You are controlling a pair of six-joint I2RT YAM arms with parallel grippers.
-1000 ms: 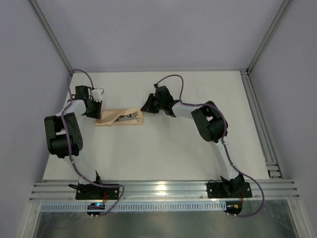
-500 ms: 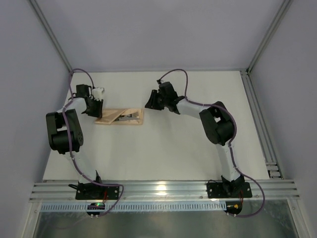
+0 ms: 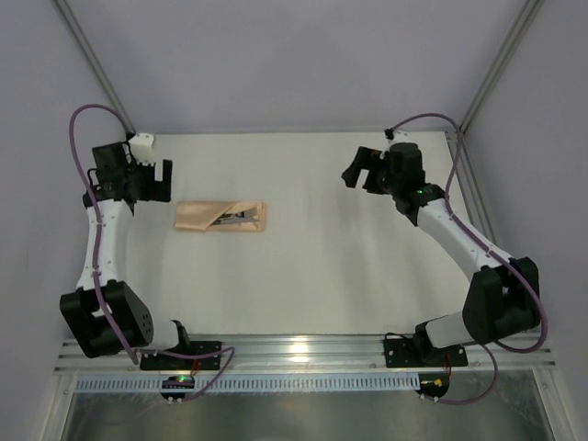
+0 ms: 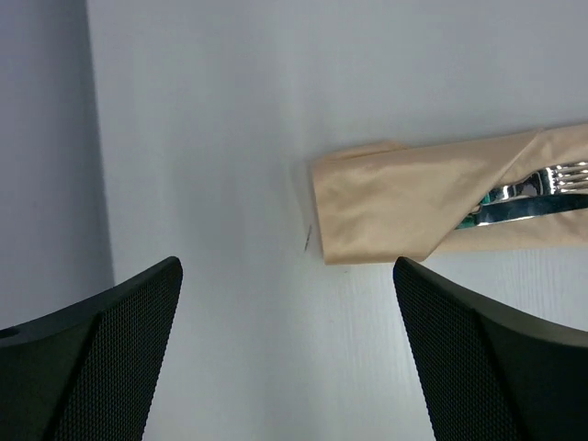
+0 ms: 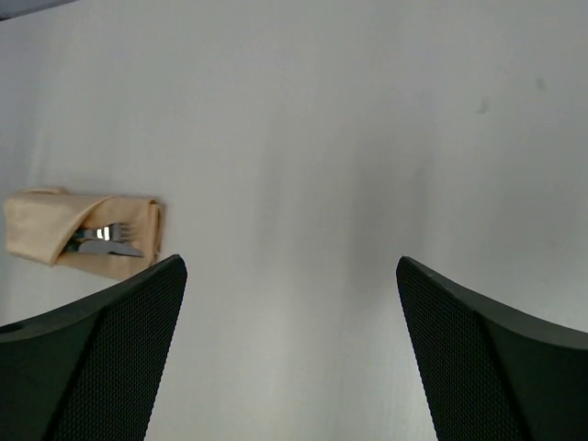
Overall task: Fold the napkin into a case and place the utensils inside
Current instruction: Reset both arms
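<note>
Judging job done: peach-tan folded cloth case (image 4: 395, 197) holds green-handled silvery utensils (image 4: 551, 175), ahead-right of left jaws, far ahead-left of right jaws. Both pairs wide open, empty. Park arms clear of case.

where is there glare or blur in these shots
Top view: a bright glare patch on the metal rail at the near edge. Left wrist: the utensils glint brightly; the fingers are dark, but their mesh is readable. Right wrist: even light, no glare, and the case is small but sharp.
</note>
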